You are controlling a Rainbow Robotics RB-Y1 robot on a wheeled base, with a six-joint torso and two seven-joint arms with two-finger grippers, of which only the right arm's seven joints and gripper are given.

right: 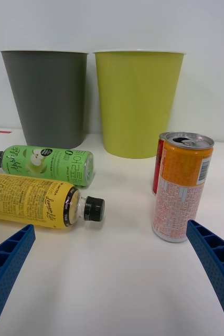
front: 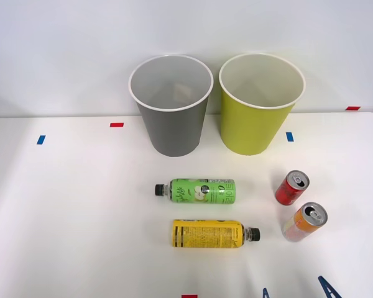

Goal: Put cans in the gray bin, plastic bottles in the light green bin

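- Near the front edge of the white bench point(front: 62, 211), on the robot's right, the right hand point(right: 112, 273) is hovering low with its blue ribbed fingers point(right: 216, 262) spread wide and nothing between them.
- Just ahead of that released hand, the orange can point(right: 182, 186) is standing upright, off to the side of one finger instead of centred in the gap; I judge the hand needs to slide sideways before closing on it.
- Right behind it, the red can point(front: 291, 187) is also standing upright, close to the orange one and partly hidden by it from the wrist.
- Toward the middle of the bench, the two plastic bottles are lying on their sides, long axes running across the bench, one behind the other and slightly apart.
- The green-label bottle point(front: 197, 190) is pointing its black cap to the robot's left; the yellow-label bottle point(front: 212, 234), nearer the robot, is pointing its cap to the right, toward the cans.
- At the back of the bench, the gray bin point(front: 172, 127) and the light green bin point(front: 258, 121) are standing upright side by side, gray on the left, rims almost touching.
- Both bins are looking empty inside, so sorting seems not yet begun.
- My guess is the orange can goes first, then travels diagonally left to the gray bin.
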